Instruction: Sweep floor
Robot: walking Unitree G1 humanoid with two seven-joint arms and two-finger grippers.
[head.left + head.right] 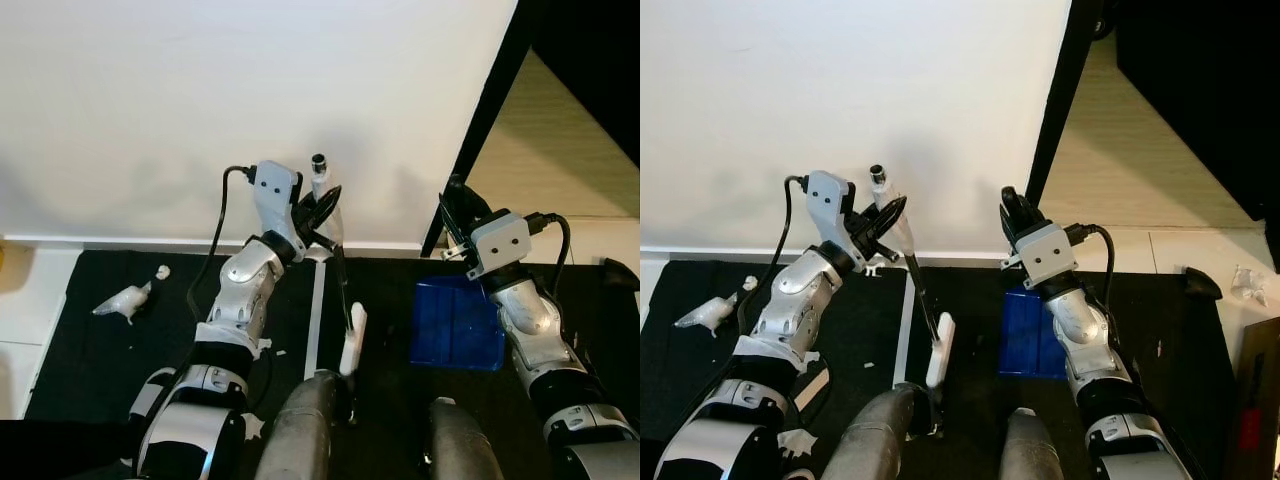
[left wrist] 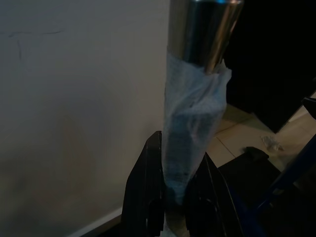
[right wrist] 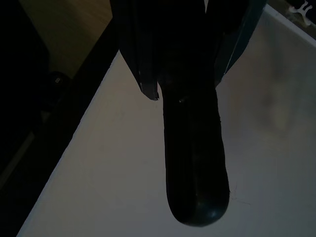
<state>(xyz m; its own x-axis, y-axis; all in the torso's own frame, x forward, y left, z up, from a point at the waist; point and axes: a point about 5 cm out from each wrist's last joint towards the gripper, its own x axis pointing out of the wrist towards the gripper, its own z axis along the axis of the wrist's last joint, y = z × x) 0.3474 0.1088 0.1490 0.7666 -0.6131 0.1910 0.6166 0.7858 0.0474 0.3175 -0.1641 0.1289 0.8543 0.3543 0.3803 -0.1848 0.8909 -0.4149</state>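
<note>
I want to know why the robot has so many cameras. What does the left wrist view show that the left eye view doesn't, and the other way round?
Left wrist view: up close, the crinkly pale wrapping around the shiny broom handle, pinched in the left gripper. Left eye view: the blue dustpan held by the right gripper, and crumpled paper on the black mat. Both: the broom handle, the left gripper and the white wall.

White wall (image 1: 150, 110) blocks ahead; crumpled white paper scraps (image 1: 125, 300) litter the black floor mat (image 1: 80, 350) on the left.
</note>
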